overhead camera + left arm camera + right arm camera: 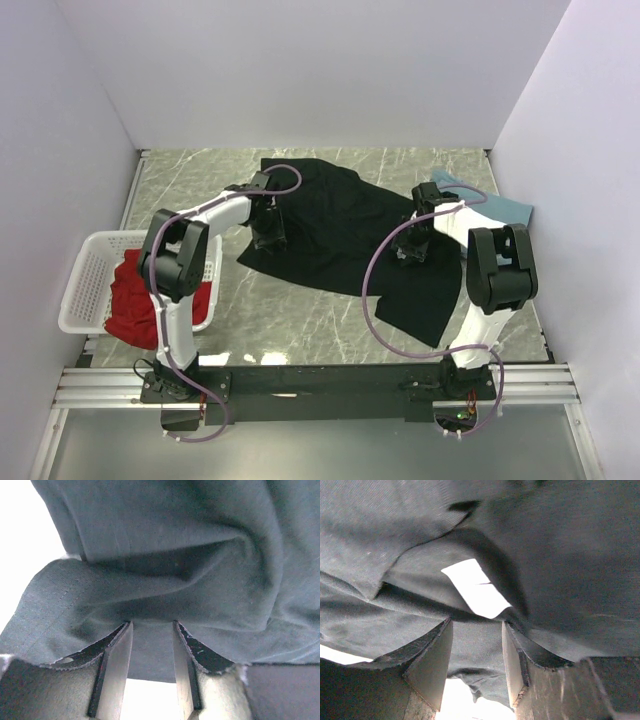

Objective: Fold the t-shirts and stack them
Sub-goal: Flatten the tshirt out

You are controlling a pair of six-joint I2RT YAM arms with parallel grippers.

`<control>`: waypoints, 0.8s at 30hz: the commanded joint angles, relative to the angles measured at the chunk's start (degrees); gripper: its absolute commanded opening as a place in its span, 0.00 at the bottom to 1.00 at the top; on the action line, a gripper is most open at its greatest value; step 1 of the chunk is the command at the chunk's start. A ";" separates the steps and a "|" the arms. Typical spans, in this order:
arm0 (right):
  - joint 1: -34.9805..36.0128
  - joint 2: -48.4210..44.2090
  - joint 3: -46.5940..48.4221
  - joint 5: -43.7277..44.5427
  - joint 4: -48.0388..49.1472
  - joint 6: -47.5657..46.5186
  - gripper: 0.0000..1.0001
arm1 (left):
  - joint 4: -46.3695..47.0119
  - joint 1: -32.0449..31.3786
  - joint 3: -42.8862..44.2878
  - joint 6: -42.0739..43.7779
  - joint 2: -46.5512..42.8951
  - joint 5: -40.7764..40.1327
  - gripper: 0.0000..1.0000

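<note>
Near edge: arm bases (165, 385) stand bolted side by side on a dark rail (320, 382) at the front of the marble table (300, 335).
Left side: a red t-shirt (130, 295) lies bunched and unfolded in the white basket (82, 280).
Left gripper (268, 232): part open over the left edge of the black t-shirt (335, 225), with cloth between its fingers in the wrist view.
Right gripper (412, 252): part open over the same shirt, toward its right side.
Black t-shirt: spread mid-table between the arms, rumpled and not yet folded.
Far right: a dusty-blue t-shirt (500, 207) lies beyond the right arm and is partly hidden by it.
Step in hand: apparently reaching to grip the black shirt to straighten or fold it.
Doing it well: the arms should likely rise and travel together, keeping the cloth taut between them. That way neither pinch slips, the edge lands straight, and the blue shirt stays undisturbed.
</note>
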 commanded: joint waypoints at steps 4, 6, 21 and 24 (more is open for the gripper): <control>-3.13 -1.20 -1.19 4.63 -1.56 -0.83 0.51 | 4.32 -2.06 6.11 4.32 8.69 2.98 0.47; -3.84 -1.46 -1.01 4.72 -2.18 -0.92 0.50 | 3.88 -3.29 10.42 5.81 10.36 4.04 0.53; -5.42 -2.43 -0.92 4.54 -2.44 -1.01 0.50 | 1.24 -0.92 5.35 -0.05 -9.72 -3.51 0.68; -5.42 -2.78 -1.09 4.19 -2.18 -0.92 0.50 | -0.41 0.31 1.30 -1.12 -12.47 -4.91 0.69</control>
